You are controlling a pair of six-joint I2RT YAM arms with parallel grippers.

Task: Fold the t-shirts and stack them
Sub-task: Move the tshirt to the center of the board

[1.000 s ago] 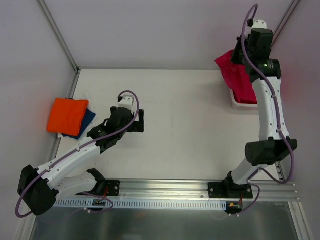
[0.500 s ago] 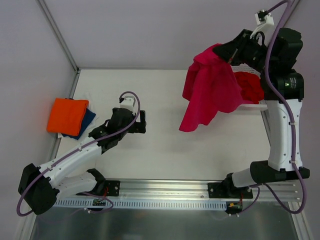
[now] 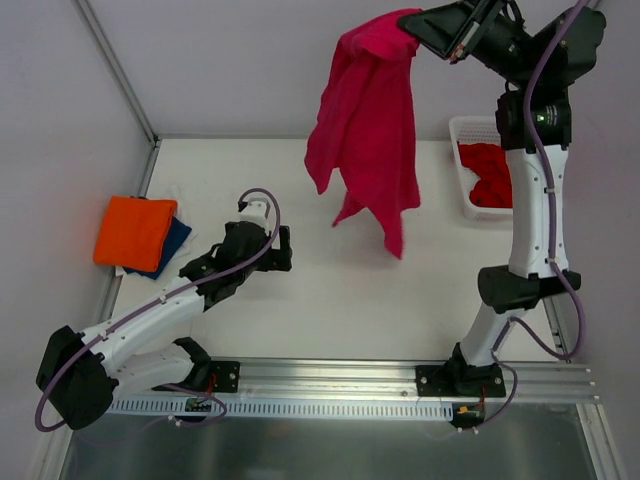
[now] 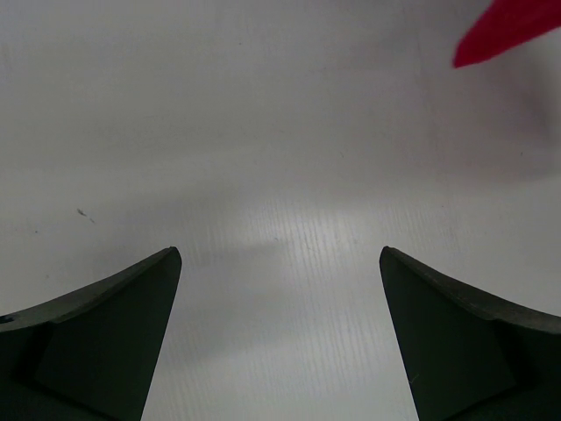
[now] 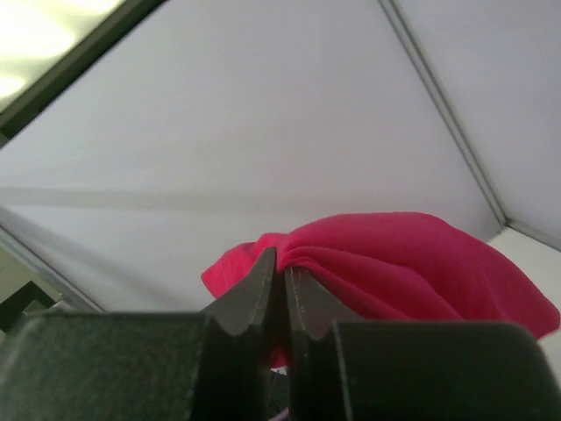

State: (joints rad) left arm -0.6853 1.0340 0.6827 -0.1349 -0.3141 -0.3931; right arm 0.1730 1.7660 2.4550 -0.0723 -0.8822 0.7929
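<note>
A crimson-pink t-shirt [image 3: 367, 120] hangs high in the air over the middle of the table, bunched at its top in my right gripper [image 3: 412, 28], which is shut on it; the wrist view shows the cloth [image 5: 412, 267] pinched between the closed right gripper [image 5: 282, 263]. A red t-shirt [image 3: 488, 175] lies in the white basket [image 3: 462, 128] at the right. A folded orange t-shirt [image 3: 134, 231] rests on a dark blue one [image 3: 172, 243] at the left edge. My left gripper [image 3: 280, 248] stands open low over bare table [image 4: 280, 254], nothing between its fingers.
The white table is bounded by a metal frame post [image 3: 115, 65] at the back left and white walls. The pink cloth's lower tip [image 4: 508, 26] shows at the top right of the left wrist view.
My right arm swung up and to the left, lifting the crimson-pink t-shirt out of the basket until it hangs free. The left arm has barely moved.
</note>
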